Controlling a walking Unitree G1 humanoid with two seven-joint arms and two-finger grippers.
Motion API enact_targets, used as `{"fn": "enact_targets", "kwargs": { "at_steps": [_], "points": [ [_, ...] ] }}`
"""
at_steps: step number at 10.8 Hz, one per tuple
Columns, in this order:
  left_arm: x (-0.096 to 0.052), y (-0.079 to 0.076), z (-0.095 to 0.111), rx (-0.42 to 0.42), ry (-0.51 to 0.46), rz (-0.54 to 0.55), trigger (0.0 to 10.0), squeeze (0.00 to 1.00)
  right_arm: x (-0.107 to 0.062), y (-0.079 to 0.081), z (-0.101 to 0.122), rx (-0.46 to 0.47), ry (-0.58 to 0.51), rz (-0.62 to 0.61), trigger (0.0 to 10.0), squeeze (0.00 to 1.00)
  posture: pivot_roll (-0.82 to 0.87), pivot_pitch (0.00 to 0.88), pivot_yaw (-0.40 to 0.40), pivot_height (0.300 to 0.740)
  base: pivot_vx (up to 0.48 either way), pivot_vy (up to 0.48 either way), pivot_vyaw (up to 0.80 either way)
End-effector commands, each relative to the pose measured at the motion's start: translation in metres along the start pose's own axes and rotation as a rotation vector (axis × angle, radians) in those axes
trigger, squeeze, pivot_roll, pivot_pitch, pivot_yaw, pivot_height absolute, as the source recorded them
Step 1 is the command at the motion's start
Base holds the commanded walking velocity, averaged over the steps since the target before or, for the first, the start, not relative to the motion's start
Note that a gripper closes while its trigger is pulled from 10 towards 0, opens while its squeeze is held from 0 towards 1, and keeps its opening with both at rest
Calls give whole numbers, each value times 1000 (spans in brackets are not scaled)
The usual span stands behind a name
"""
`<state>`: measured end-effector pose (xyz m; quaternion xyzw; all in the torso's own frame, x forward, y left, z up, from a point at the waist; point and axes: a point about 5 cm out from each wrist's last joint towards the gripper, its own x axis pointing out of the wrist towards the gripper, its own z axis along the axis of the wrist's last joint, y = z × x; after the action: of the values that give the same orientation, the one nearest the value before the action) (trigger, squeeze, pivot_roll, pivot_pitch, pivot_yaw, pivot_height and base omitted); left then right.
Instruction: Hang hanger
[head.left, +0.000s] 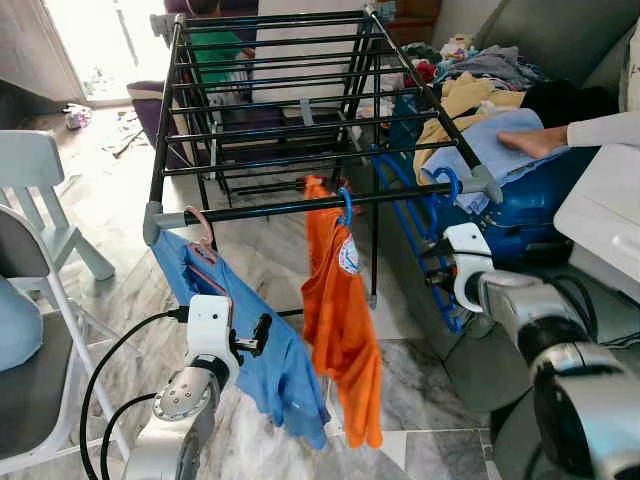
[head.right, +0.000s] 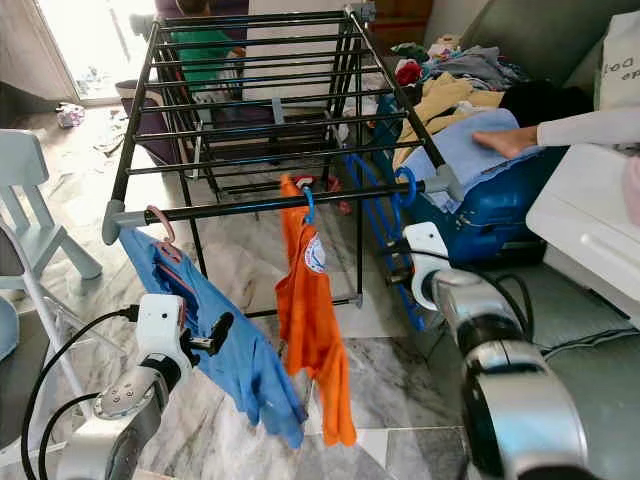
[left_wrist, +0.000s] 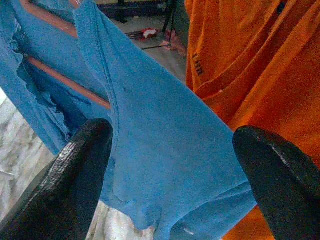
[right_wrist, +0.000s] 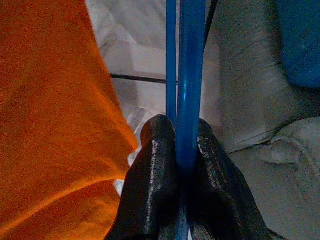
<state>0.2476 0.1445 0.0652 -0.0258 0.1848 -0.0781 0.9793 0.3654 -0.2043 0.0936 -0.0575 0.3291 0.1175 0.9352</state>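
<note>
Blue hanger (head.left: 415, 215) hooked over the near rail (head.left: 320, 205) of the rack (head.left: 270, 100), at its right end; bare, its frame hangs below the rail on the right side. Right gripper (right_wrist: 177, 150) clamped on a blue bar of that hanger, both fingers pressed tight against it in the right wrist view.

Orange shirt (head.left: 345, 310) hangs mid-rail on its own blue hook, just left of the held hanger. Blue shirt (head.left: 250, 330) hangs from the rail's left end on a pink hanger (head.left: 200, 225), draped down and rightward, its lower edge near the orange shirt.

Left gripper (left_wrist: 170, 170) low and near, pointed at the blue shirt; fingers spread wide, nothing between them. Cannot tell if either finger touches the cloth.

Far right: clothes pile (head.left: 470, 80) and a blue suitcase (head.left: 530, 205); a person's bare foot rests on pale blue cloth there. White chair (head.left: 40, 200) on the left. Marble floor (head.left: 420, 370) underneath.
</note>
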Motion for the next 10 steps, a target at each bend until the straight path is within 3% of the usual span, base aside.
{"fn": "enact_targets", "kwargs": {
  "at_steps": [1, 7, 10],
  "points": [
    [-2, 2, 3, 18, 3, -7, 10000, 0, -1, 3, 20, 43, -68, 9, 10000, 0, -1, 0, 3, 740, 0, 0, 0],
    [-14, 12, 5, 41, 23, 2, 10000, 0, 6, 5, -14, 67, 32, -24, 10000, 0, 87, 0, 4, 740, 0, 0, 0],
    [-18, 14, 18, 29, -47, 1, 10000, 0, 7, 6, -12, 40, 17, -36, 10000, 0, 94, 0, 16, 740, 0, 0, 0]
  ]
}}
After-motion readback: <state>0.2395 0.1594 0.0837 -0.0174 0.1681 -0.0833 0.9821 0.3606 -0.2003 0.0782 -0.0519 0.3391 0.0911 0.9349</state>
